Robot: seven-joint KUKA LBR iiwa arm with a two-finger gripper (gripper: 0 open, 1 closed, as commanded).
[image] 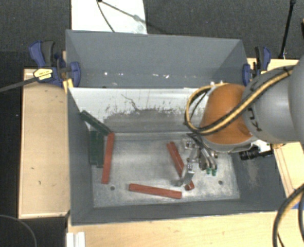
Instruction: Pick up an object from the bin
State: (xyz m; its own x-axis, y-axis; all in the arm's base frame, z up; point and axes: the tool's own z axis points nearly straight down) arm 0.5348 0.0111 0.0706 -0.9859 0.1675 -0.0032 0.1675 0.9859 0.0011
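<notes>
Tool (pixel 189 176) hangs low at the bin's (pixel 141 161) lower right, just beside a slanted red stick (pixel 174 157); open or closed, I cannot tell. An off-centre grip could push the stick away.

Block (pixel 96 147) and left stick (pixel 107 158) lie together at the bin's (pixel 157 55) left wall. Front stick (pixel 155 190) lies crosswise, slanted stick (pixel 175 157) behind it, pincer (pixel 185 180) just right.

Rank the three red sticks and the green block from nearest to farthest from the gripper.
1. slanted stick, right, beside the gripper
2. front stick, by the front wall
3. left stick, left side
4. green block, far left, just beyond it
</notes>
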